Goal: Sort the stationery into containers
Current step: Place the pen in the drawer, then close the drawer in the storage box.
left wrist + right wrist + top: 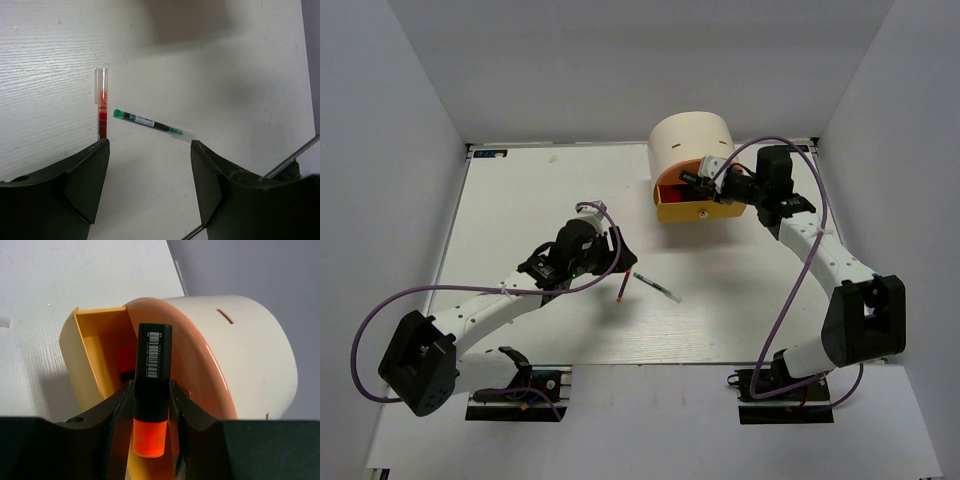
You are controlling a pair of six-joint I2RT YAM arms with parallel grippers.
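Observation:
A black highlighter (pixel 154 355) with an orange cap is clamped in my right gripper (pixel 151 386), cap toward the wrist. It hangs over the pulled-out yellow drawer (pixel 95 352) of the cream organiser (pixel 245 335). Something pink-red (pixel 125 359) lies inside that drawer. From above, the right gripper (pixel 705 180) is over the open drawer (pixel 698 211). My left gripper (pixel 150 145) stands open above the table. The red pen (pixel 102 115) lies just beyond its left finger and the clear pen (pixel 150 123) ahead of the gap. Both pens (pixel 620 288) (pixel 657 287) lie mid-table. The eraser is out of view.
The organiser (pixel 690 140) stands at the table's back edge, right of centre. An orange curved front (pixel 192 365) sits beside the open drawer. White walls close in the table on the left, right and back.

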